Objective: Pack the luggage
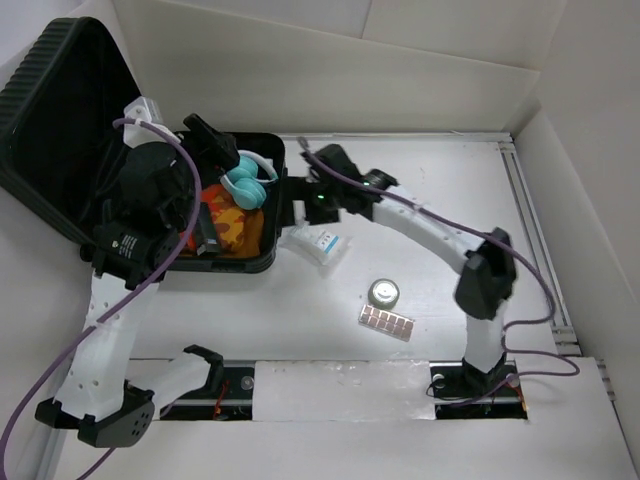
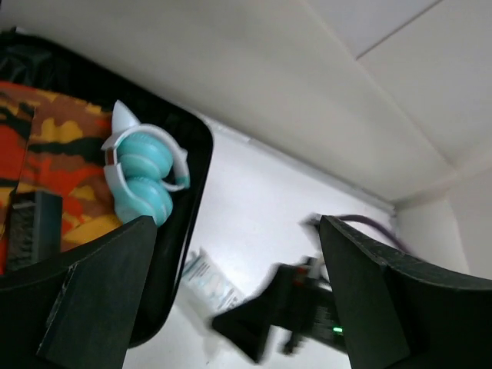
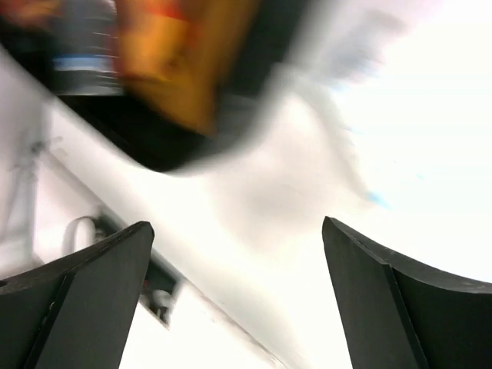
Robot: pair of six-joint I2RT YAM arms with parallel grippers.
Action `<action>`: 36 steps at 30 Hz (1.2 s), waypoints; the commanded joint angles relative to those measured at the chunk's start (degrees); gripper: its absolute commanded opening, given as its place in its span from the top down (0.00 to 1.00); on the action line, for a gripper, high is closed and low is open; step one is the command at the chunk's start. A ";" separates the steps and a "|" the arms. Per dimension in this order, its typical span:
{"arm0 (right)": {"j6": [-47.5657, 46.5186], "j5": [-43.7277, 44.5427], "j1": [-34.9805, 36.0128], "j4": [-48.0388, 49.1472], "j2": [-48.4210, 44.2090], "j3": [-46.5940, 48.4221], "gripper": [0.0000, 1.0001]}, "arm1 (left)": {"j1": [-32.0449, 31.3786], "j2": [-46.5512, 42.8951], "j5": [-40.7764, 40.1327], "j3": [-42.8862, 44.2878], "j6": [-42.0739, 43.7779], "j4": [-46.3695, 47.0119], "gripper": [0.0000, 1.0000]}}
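White tabletop [image 1: 450, 180], walled at back and right. The luggage [image 1: 232, 266] sits at the far left of it, open: lid [image 1: 55, 110] tilted up and back at the far left corner, ribbed shell facing out, base flat on the tabletop with the open side up. In the left wrist view the base rim [image 2: 192, 177] curves along the left of the frame.

An orange, red and yellow camo cloth [image 1: 235, 225] lies in the base and covers much of its floor; it is also in the left wrist view [image 2: 61, 138].

My left end effector [image 2: 237, 231] hangs above the base's far right part, fingers spread wide, nothing between them. My right end effector [image 1: 295, 200] is low at the luggage's right side, outside it. Its wrist view is motion-blurred, but the fingers [image 3: 84, 292] stand wide apart and I see nothing gripped between them. I can't tell whether it touches the luggage.

Teal headphones [image 1: 248, 185] with a white band lie in the base's far right corner, partly on the cloth [image 2: 142, 173].

A white packet [image 1: 325, 245] with blue print lies on the tabletop just beside the luggage's right wall, near my right end effector [image 2: 207, 280]; contact unclear.

A dark block [image 1: 207, 238] rests on the cloth toward the near side of the base [image 2: 31, 227].

A brownish strip [image 1: 386, 321] of small squares lies flat mid-tabletop, well apart from the luggage.

A round silver tin [image 1: 383, 292] sits just behind the strip, close to it but apart.
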 commanded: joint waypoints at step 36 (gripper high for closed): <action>-9.25 -0.67 -6.27 5.56 -5.51 -4.01 0.96 | 0.18 -1.40 2.48 4.14 -2.11 -1.60 0.19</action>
